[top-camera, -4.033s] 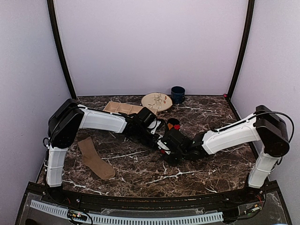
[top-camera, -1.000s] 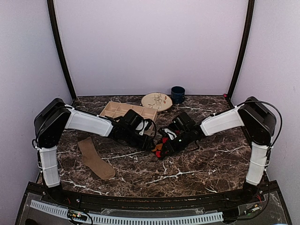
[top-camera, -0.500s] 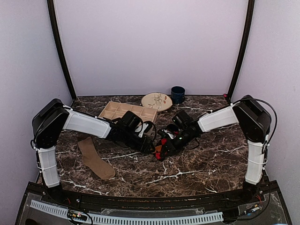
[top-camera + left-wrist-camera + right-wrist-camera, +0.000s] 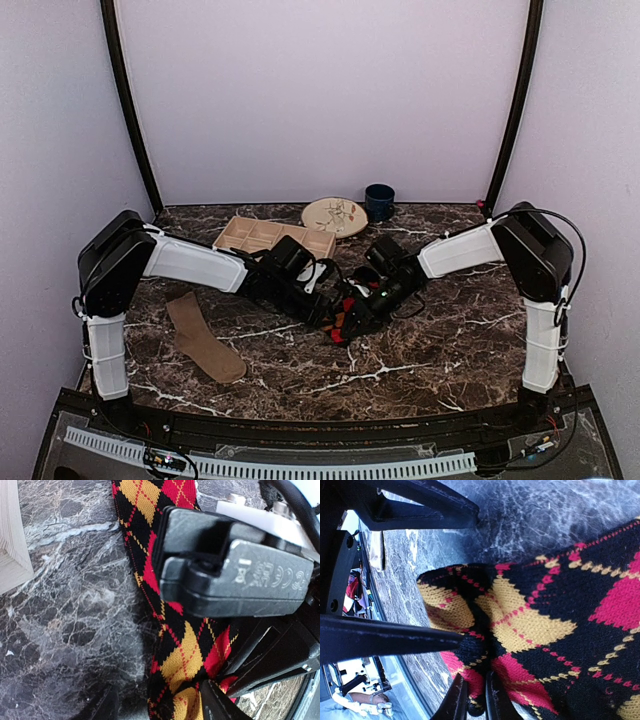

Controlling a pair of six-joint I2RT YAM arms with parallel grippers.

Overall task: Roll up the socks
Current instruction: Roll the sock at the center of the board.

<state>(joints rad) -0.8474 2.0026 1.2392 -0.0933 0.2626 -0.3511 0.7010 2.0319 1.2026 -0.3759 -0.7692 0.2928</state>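
Counting two socks: tan sock [image 4: 203,338] flat, near-left of the wooden tray [image 4: 250,232]; argyle sock [image 4: 185,655] near-right of it, mostly hidden overhead beneath both claws. Pinched at a bunched fold by the right gripper [image 4: 472,700]; straddled by the left gripper [image 4: 160,705], jaws spread.

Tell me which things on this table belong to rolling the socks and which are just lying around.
For the job:
- argyle sock, mid-table
- tan sock, lying flat on the left side

Just lying about, all toward the back:
- wooden tray
- patterned plate
- blue mug
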